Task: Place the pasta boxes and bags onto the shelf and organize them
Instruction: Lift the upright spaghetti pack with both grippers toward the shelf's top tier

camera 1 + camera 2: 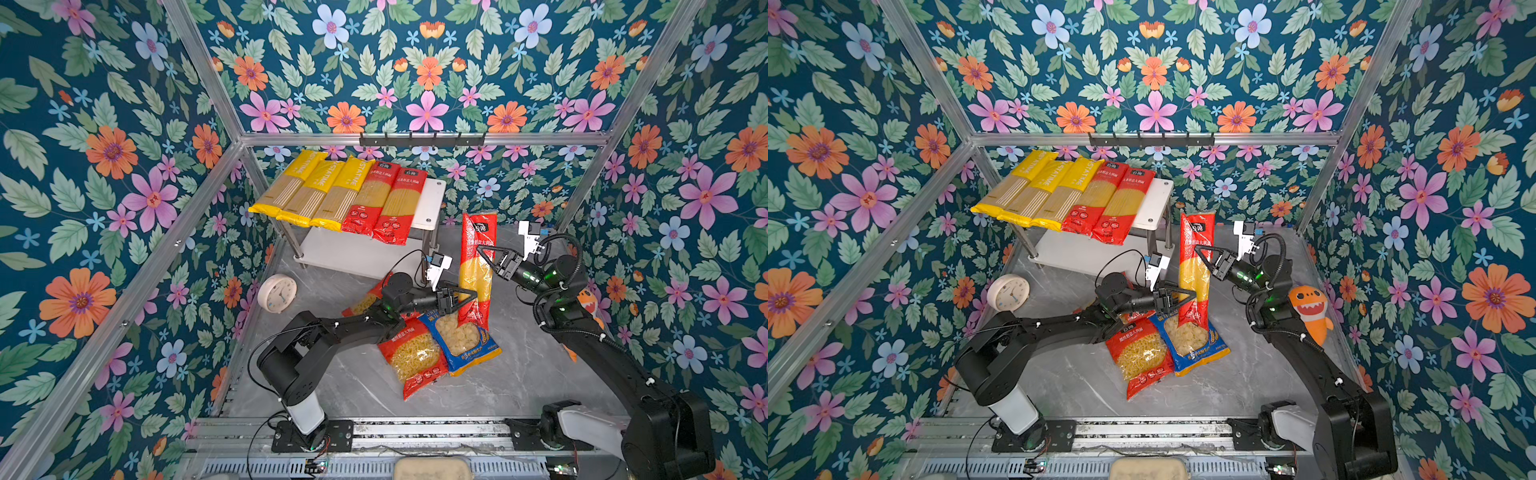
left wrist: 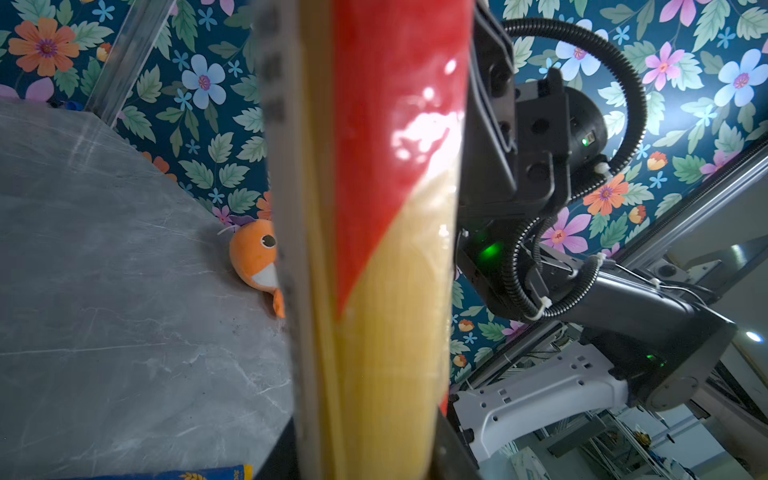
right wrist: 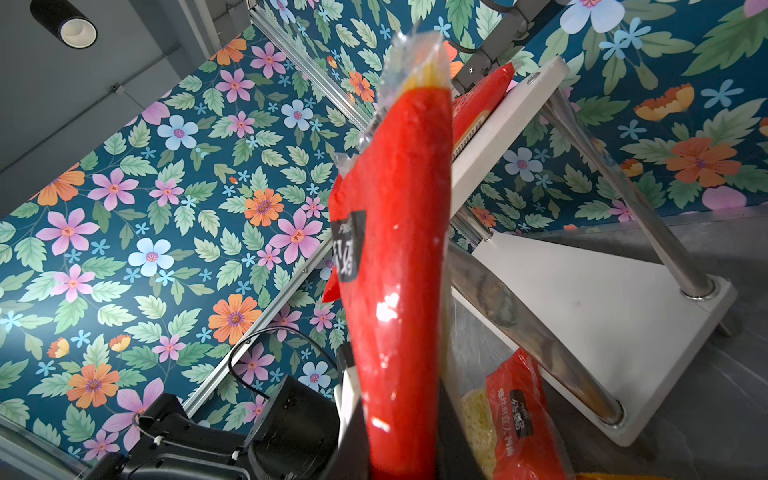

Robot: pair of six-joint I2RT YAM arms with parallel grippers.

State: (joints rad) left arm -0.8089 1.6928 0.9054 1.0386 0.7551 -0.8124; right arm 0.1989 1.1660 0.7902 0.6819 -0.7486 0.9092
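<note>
- Yellow packs (image 1: 309, 189), two red packs (image 1: 384, 203): on shelf (image 1: 432, 199) top.
- Third red pack (image 1: 478, 232) upright off-shelf; right gripper (image 1: 484, 254) clamps it, left gripper (image 1: 469, 299) pinches lower.
- Three short bags (image 1: 419, 357) left on table (image 1: 519, 374).

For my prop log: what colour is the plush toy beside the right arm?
Orange, with white teeth; the plush toy shows best in a top view.

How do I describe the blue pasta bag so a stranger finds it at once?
Look at the grey marble table in front of the white shelf. Lying there is the only blue bag, orange-edged, beside a red bag.
</note>
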